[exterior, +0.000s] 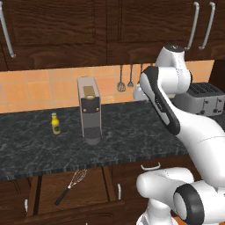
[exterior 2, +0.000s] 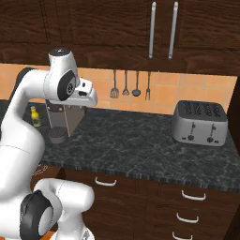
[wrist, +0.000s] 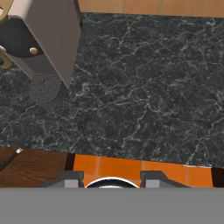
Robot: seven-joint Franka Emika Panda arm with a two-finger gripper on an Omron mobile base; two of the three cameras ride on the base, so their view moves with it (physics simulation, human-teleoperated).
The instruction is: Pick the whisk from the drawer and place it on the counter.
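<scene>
Small wire-loop whisk with slim black handle (exterior: 70, 186) lies diagonally in the open dark wooden drawer (exterior: 70, 193), below and left of the claw. Claw (wrist: 111, 180) above dark marbled stone counter (wrist: 144, 87); fingertips apart, empty.

I see the whisk (exterior: 72, 186) lying in the open drawer (exterior: 92, 193) below the counter (exterior: 132, 132), coffee machine (exterior: 89, 110) on the counter above it, bottle (exterior: 55, 123) to its left, toaster (exterior 2: 200, 123) far right, utensils (exterior 2: 130, 86) hanging on the wall behind.
</scene>
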